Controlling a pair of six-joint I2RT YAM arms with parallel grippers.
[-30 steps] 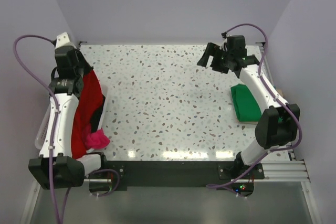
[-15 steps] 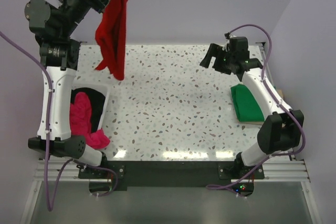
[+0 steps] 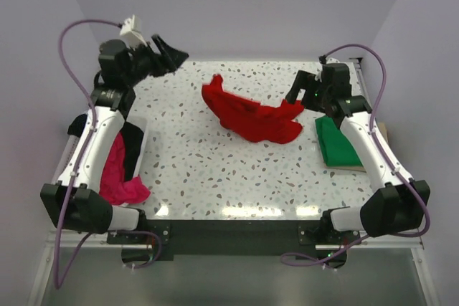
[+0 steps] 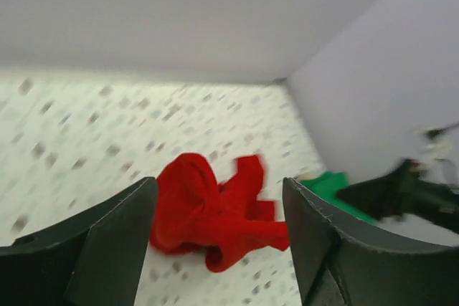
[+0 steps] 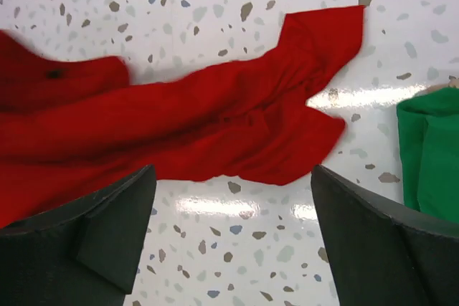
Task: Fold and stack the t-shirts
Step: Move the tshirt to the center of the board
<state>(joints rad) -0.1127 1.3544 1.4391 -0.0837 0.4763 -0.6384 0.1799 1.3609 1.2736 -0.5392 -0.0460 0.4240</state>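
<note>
The red t-shirt (image 3: pixel 252 117) lies crumpled on the middle of the table, loose from both grippers. My left gripper (image 3: pixel 172 56) hangs open above the far left of the table, and its wrist view shows the red t-shirt (image 4: pixel 215 216) well beyond the empty fingers. My right gripper (image 3: pixel 296 93) is open just right of the red cloth (image 5: pixel 179 127), above the tabletop. A folded green t-shirt (image 3: pixel 337 141) rests at the right edge. The magenta t-shirt (image 3: pixel 118 173) and the black t-shirt (image 3: pixel 133 142) sit in the basket on the left.
The white slotted basket (image 3: pixel 144 136) stands at the table's left edge beside the left arm. The green t-shirt (image 5: pixel 430 155) lies on a pale board near the right arm. Walls close off the table's back and sides.
My left gripper lifted the red t-shirt out of the basket, swung it high, then opened; the shirt now lies on the table's middle. The right gripper shifted slightly toward it.
</note>
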